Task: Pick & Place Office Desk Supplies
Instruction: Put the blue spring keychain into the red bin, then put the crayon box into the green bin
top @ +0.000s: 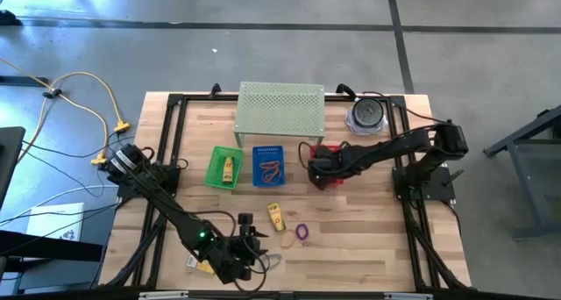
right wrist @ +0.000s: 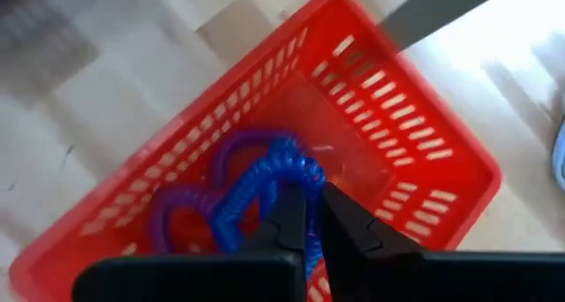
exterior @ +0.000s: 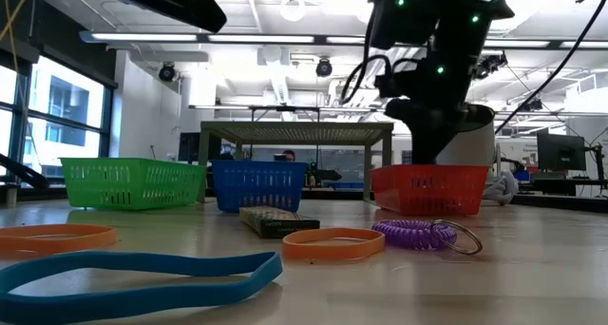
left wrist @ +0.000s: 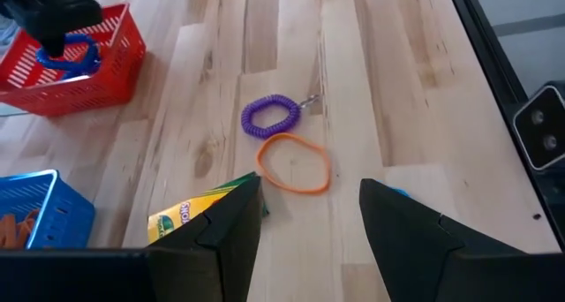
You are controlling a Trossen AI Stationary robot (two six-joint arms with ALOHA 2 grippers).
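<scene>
1. High view: the right gripper (top: 321, 170) hangs over the red basket (top: 331, 179); the left gripper (top: 248, 247) waits near the table's front edge.
2. Low view: orange band (exterior: 332, 242) and purple coil (exterior: 414, 234) lie side by side.
3. Left wrist view: left jaws are parted, empty.
4. Right wrist view: right jaws pinch a blue coil (right wrist: 265, 183) above the basket. It looks light and springy; best gripped on one strand.
</scene>
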